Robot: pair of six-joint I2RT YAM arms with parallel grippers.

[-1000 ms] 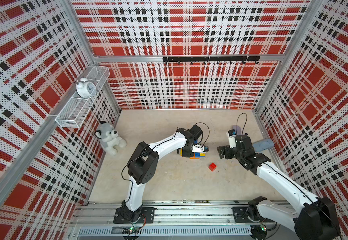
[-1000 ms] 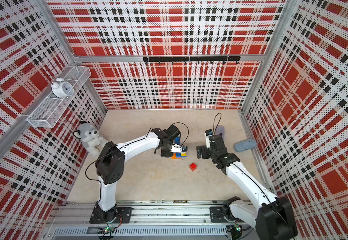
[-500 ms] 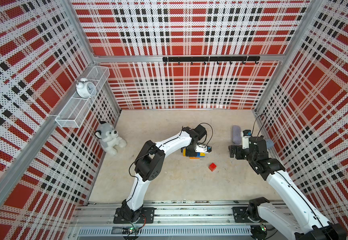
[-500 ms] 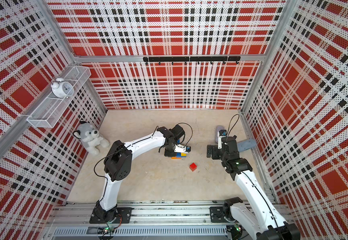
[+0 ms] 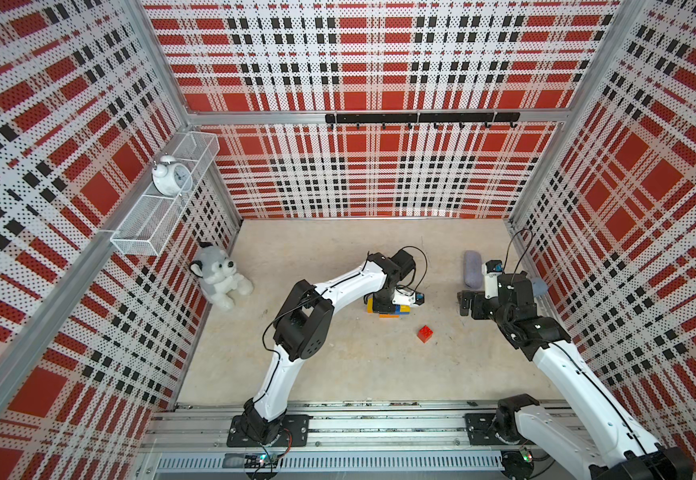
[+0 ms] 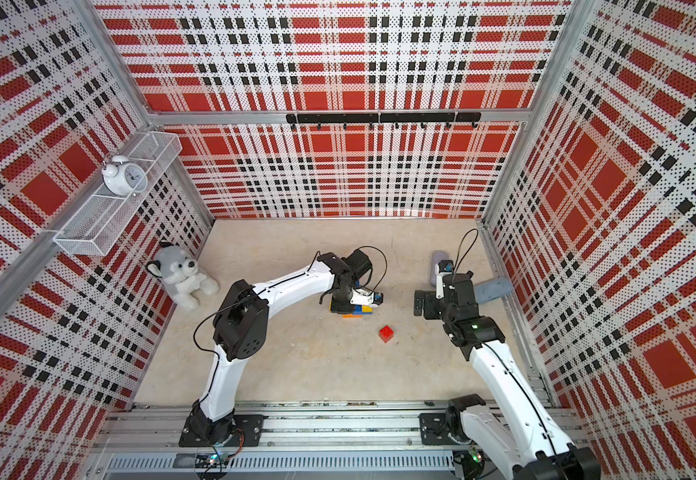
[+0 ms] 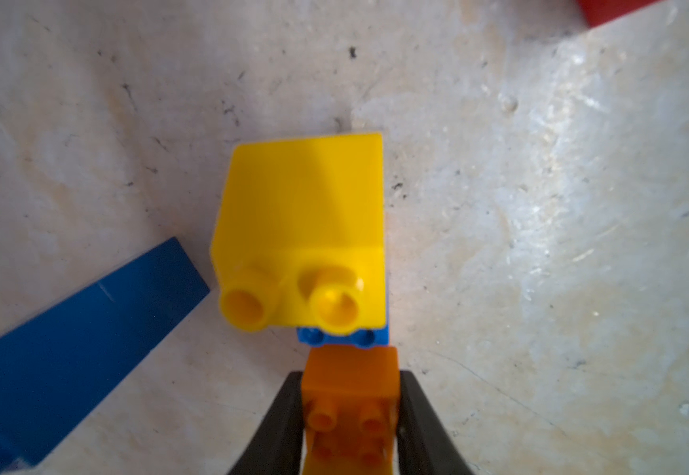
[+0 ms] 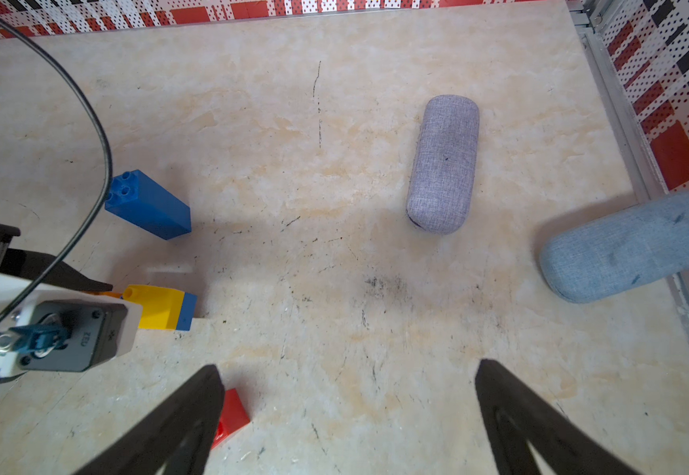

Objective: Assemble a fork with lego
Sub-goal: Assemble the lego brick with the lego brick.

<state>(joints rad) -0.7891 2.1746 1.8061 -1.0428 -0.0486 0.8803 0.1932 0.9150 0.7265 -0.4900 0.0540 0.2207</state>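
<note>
1. Currently, the left tool (image 7: 351, 388) is clamped on the orange brick (image 7: 351, 401) of the part-built fork (image 5: 389, 309), which lies near the middle of the bench (image 5: 338, 365). Probable purpose: to pin the assembly so that it cannot slide while another brick is pressed on.
2. Beyond the tool tips, a yellow brick (image 7: 301, 222) is joined to the fork. A small blue brick (image 7: 342, 337) shows between it and the orange brick.
3. A red brick (image 5: 426, 333) lies loose between the fork and the front edge, touching nothing. It is probably the next prong.
4. A long blue brick (image 8: 149, 205) lies near the fork but apart from it. The left arm (image 5: 338, 286) hides it in both top views. It is probably reserved for the handle.
5. The right tool (image 8: 346, 370) hangs near the right edge with its jaws wide apart, holding nothing. The red brick lies just beside one finger in the wrist view, so this tool is well placed to fetch it.
</note>
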